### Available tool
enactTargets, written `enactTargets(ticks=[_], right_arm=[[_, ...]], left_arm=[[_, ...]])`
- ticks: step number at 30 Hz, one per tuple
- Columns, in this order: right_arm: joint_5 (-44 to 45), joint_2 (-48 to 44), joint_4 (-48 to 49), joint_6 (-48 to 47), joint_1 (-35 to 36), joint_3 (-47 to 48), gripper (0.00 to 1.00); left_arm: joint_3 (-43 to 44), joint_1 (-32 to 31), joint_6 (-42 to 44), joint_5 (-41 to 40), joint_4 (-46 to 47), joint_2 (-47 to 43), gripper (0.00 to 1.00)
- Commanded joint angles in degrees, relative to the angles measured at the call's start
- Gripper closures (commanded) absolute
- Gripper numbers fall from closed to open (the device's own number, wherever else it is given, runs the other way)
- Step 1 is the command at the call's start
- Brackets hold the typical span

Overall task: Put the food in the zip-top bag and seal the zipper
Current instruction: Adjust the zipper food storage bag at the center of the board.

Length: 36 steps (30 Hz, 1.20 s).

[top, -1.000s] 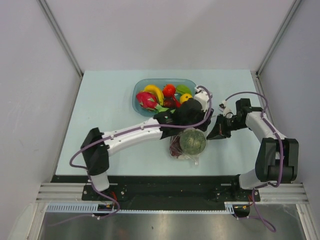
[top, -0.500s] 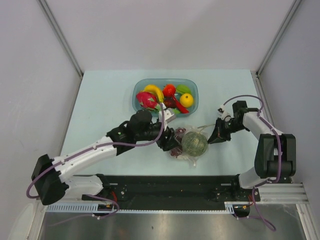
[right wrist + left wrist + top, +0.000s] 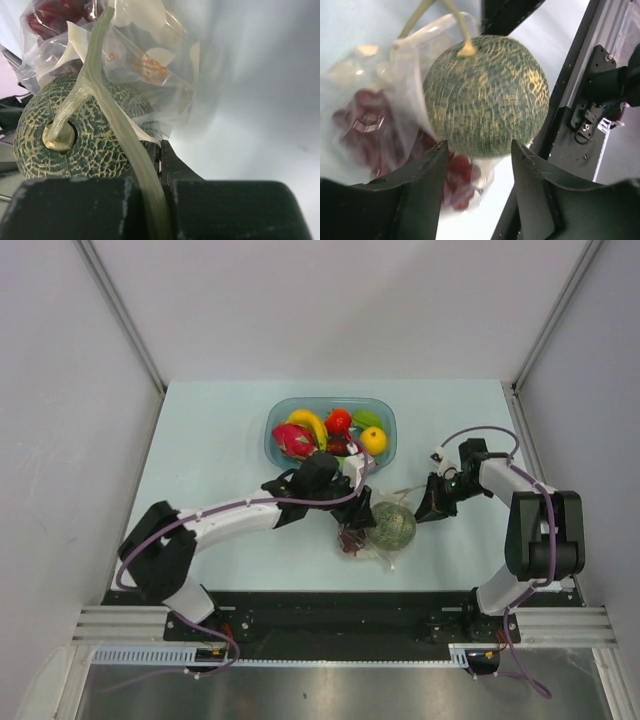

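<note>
The grey-green netted ball (image 3: 390, 525) lies at the mouth of the clear dotted zip-top bag (image 3: 372, 545), with film draped over part of it. Dark red grapes (image 3: 351, 538) sit inside the bag on its left. My left gripper (image 3: 362, 498) hovers open just left of and above the ball. In the left wrist view the ball (image 3: 487, 95) fills the space ahead of the spread fingers (image 3: 422, 190), and the grapes (image 3: 457, 175) show through the plastic. My right gripper (image 3: 161, 150) is shut on the bag's mouth edge, where the pale zipper strip (image 3: 137, 134) runs beside the ball (image 3: 75, 135).
A blue translucent bowl (image 3: 275, 425) stands just behind the bag, holding a pink dragon fruit (image 3: 293, 440), a banana (image 3: 308, 423) and other toy fruit. The table's black front edge (image 3: 300, 595) is close below the bag. Grey walls close in both sides.
My left arm left the bowl's right end, pulled back left, and now has its open gripper beside the ball. The right gripper kept its pinch on the bag and drew slightly inward.
</note>
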Motion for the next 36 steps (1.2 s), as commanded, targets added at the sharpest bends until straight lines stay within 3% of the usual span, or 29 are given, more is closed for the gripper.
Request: enactTargets(ticks=[1,7,14,18,22,36], right_arm=[[-0.7,2.52,2.41,-4.72,3.35,5.51,1.0],[2.45,5.85,1.88,-10.43,3.36,6.3,1.0],[2.37,10.25,1.62,-13.86,-2.36,6.48,1.0],[0.97,10.96,1.71,-13.34,-2.54,6.04,1.0],[0.35,9.91,1.62,-12.9,-2.54,5.77,1.0],[0.26,9.11,0.74,-13.33,-2.54,5.69,1.0]], left_arm=[[8.3,-2.81,4.19,2.32,1.7,6.23,0.46],[18.52,-5.19,5.69,-1.82,-5.5,13.72,0.65],[5.44,-2.03,2.61,-0.58,-0.68,0.3,0.71],[4.55,-2.73,-0.19,-1.29,-4.36,0.28,0.74],[1.74,-3.87,-0.73,-2.6,-3.23,0.63,0.75],[8.15,-4.05,-0.9,0.03,-0.77,11.97,0.66]])
